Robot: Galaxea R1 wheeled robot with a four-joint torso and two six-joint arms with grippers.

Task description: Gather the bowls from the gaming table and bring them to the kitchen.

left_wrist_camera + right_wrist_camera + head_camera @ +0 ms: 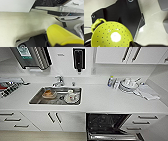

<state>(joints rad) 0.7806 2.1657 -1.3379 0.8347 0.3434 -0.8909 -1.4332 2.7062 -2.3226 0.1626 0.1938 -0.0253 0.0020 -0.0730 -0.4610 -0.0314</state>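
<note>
Gripper states cannot be told: a yellow bowl (62, 36) looms lower right in the left wrist view, a perforated yellow-green bowl (111, 36) lower left in the right wrist view.

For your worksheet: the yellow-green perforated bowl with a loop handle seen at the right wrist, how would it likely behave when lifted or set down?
The bowl looks like thin plastic, so probably light and stiff. Its rounded body might rock when set down. The loop handle should offer an easy hold.

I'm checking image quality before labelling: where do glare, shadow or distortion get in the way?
Head view: wide-angle bending curves the countertop edge; the sink steel shows pale reflections. Left wrist view: the yellow bowl is close and blurred. Right wrist view: a white glare spot sits mid yellow perforated bowl; dark shadow along its lower edge.
</note>
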